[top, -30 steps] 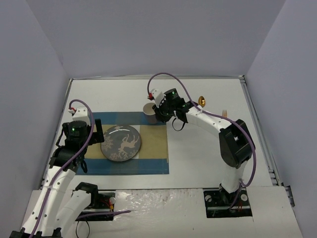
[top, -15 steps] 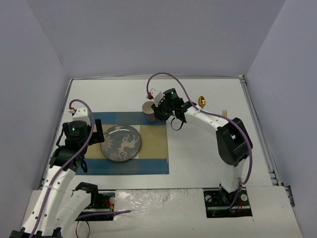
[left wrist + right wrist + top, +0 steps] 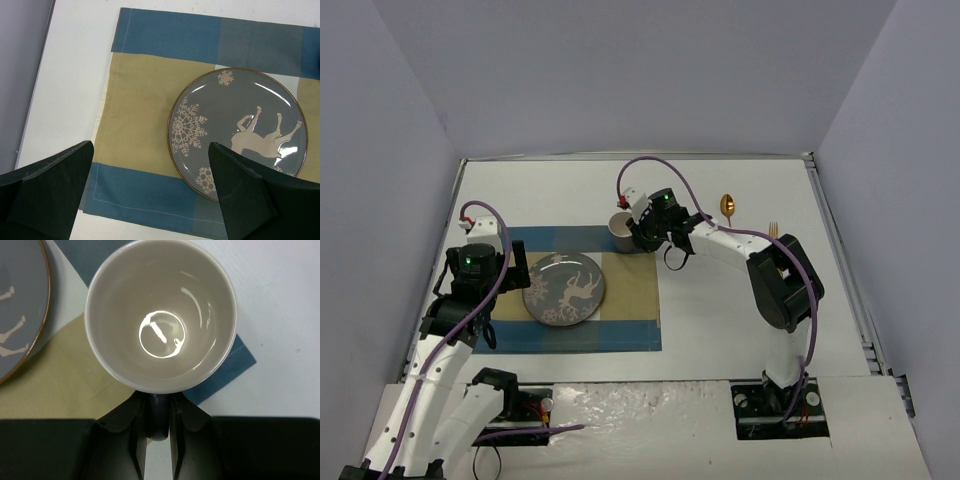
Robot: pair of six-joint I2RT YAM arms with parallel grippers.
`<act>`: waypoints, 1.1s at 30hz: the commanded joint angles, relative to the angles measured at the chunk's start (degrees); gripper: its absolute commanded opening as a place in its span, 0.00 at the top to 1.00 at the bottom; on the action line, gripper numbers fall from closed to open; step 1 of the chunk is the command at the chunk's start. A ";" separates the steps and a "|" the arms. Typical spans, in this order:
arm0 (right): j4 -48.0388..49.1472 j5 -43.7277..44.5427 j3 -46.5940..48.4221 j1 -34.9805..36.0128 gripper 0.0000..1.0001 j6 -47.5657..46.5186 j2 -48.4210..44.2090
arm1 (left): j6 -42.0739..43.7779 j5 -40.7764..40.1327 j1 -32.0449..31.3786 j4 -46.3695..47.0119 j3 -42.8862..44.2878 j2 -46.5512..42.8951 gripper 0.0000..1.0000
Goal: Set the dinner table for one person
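A cream mug (image 3: 619, 229) is at the far right corner of the blue-and-tan placemat (image 3: 620, 320) on the white dinner table (image 3: 720, 300). My right gripper (image 3: 638, 236) is shut on the mug's dark handle (image 3: 158, 417). The right wrist view looks straight down into the empty mug (image 3: 160, 315). I cannot tell whether it rests on the cloth. A grey plate with a deer and snowflakes (image 3: 565, 289) lies on the placemat. My left gripper (image 3: 497, 270) is open and empty above the placemat's left part (image 3: 135, 100), beside the plate (image 3: 237, 135).
A golden spoon (image 3: 727, 205) and a golden fork (image 3: 773, 230) lie on the table to the right of the mug, near the right arm. Grey walls enclose the table on three sides.
My right gripper has lowered the mug slightly over the placemat corner, and the right arm's elbow has swung left. The left arm has not moved.
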 commanded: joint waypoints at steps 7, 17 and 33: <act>7.09 -0.55 -3.81 -1.23 0.83 0.19 -3.11 | 0.95 0.07 0.04 2.23 2.71 -0.21 0.03; 2.11 0.78 -4.92 -3.54 0.57 1.31 -14.10 | 0.93 0.20 0.04 2.30 2.71 -0.34 0.03; -3.23 19.08 -2.99 -22.00 0.38 17.57 -12.19 | 0.93 0.69 0.04 2.30 2.71 -0.50 0.03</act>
